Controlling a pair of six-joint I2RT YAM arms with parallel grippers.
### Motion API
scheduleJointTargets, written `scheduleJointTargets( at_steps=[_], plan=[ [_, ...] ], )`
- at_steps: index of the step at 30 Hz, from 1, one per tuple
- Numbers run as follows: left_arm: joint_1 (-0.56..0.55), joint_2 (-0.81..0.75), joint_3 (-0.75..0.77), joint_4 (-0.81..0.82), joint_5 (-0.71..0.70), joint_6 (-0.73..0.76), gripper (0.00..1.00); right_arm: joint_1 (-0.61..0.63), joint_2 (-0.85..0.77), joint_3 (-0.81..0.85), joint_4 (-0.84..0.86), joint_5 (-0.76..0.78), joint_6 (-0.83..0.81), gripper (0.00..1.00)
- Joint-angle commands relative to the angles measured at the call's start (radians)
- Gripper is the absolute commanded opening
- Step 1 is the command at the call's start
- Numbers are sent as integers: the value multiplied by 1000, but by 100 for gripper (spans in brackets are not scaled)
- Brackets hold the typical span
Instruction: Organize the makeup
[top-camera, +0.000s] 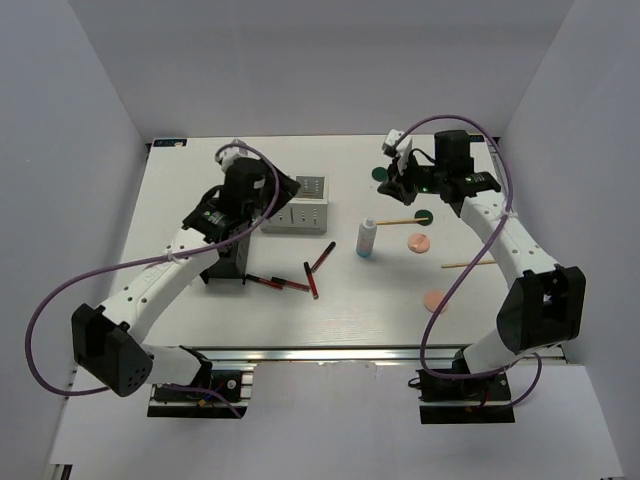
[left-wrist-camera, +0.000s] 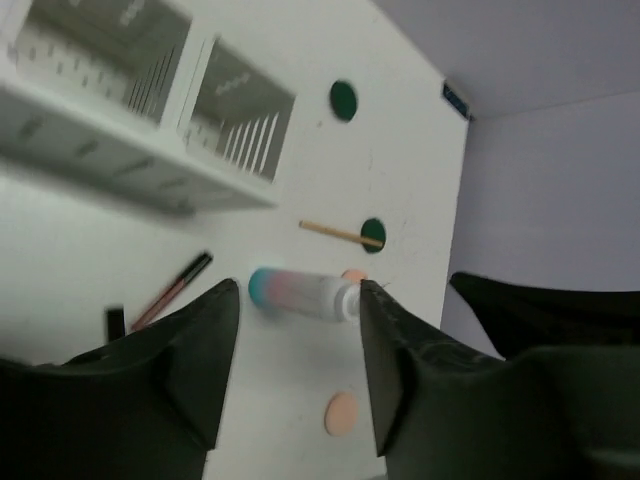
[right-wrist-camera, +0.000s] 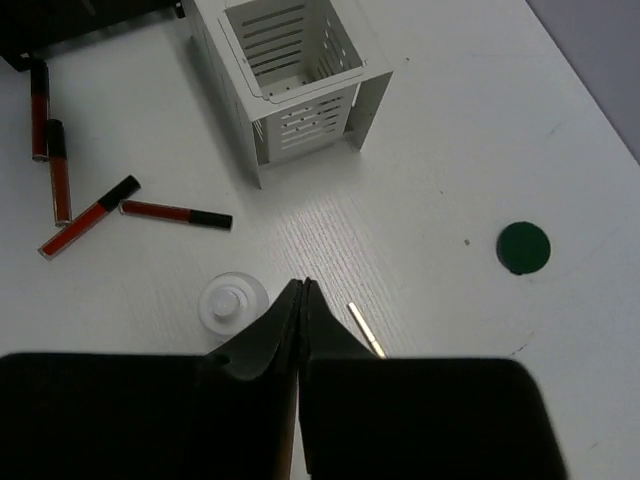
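The makeup lies loose on the white table. Several red-and-black tubes (top-camera: 295, 285) lie left of centre, one more (top-camera: 322, 256) beside them. The white bottle with blue base (top-camera: 367, 238) stands upright mid-table. Two wooden sticks (top-camera: 398, 221) (top-camera: 468, 264), two pink pads (top-camera: 419, 242) (top-camera: 435, 300) and two green discs (top-camera: 381, 175) (top-camera: 424, 214) lie at the right. My left gripper (top-camera: 283, 190) hangs open and empty above the white box; its view looks past its jaws (left-wrist-camera: 298, 284) at the bottle (left-wrist-camera: 300, 293). My right gripper (right-wrist-camera: 303, 287) is shut and empty above the table, between the bottle (right-wrist-camera: 232, 303) and a stick (right-wrist-camera: 365, 330).
The white two-compartment box (top-camera: 300, 205) stands behind the tubes, and shows in the right wrist view (right-wrist-camera: 295, 70). The black open-frame holder (top-camera: 228, 262) stands at the left, under my left arm. Grey walls enclose the table on three sides.
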Motion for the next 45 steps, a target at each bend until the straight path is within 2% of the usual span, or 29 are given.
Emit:
scheduleJointTargets(
  at_steps=[1, 2, 3, 4, 5, 7, 8, 11, 12, 14, 15, 16, 17, 18, 20, 23, 25, 27, 31, 36, 45],
  plan=[
    [-88, 16, 61, -307, -187, -322, 63, -24, -19, -41, 104, -39, 199, 0],
    [-111, 35, 77, -393, -195, -367, 67, -24, -28, -49, 98, -49, 212, 0],
    [-155, 80, 93, -424, -198, -425, 68, -26, -38, -58, 86, -57, 221, 11],
    [-174, 108, 122, -485, -201, -459, 69, -24, -50, -84, 84, -75, 230, 48],
    [-188, 137, 137, -513, -198, -493, 70, -26, -77, -98, 81, -88, 231, 60],
    [-211, 237, 180, -574, -168, -545, 71, -26, -105, -137, 78, -123, 215, 69],
    [-214, 271, 196, -585, -164, -551, 71, -24, -125, -150, 76, -155, 214, 70],
    [-219, 383, 252, -510, -173, -412, 66, -26, -148, -177, 64, -218, 212, 68],
    [-219, 430, 268, -481, -183, -271, 58, -24, -154, -185, 64, -230, 212, 67],
    [-220, 469, 300, -429, -207, -132, 51, -26, -167, -200, 70, -235, 212, 67],
    [-220, 480, 296, -395, -204, 24, 45, -24, -170, -202, 73, -233, 212, 68],
    [-220, 486, 285, -336, -200, 101, 39, -26, -174, -205, 76, -230, 212, 68],
    [-220, 484, 248, -312, -183, 149, 38, -26, -180, -210, 73, -215, 208, 68],
    [-220, 480, 225, -279, -181, 257, 38, -24, -182, -213, 72, -209, 209, 68],
    [-219, 461, 152, -185, -164, 347, 40, -26, -185, -214, 61, -197, 211, 69],
    [-217, 460, 90, -82, -128, 502, 54, -24, -183, -214, 43, -190, 218, 69],
    [-217, 478, 73, -4, -39, 551, 61, -26, -187, -217, 33, -177, 212, 69],
    [-219, 495, 62, 28, 51, 605, 62, -26, -190, -216, 21, -164, 198, 70],
    [-220, 526, 41, 90, 75, 671, 62, -29, -213, -222, 0, -132, 172, 70],
    [-220, 558, 19, 143, 87, 752, 54, -36, -233, -237, -20, -126, 158, 71],
    [-220, 605, -19, 180, 46, 757, 47, -59, -271, -269, -28, -121, 151, 71]
  ],
)
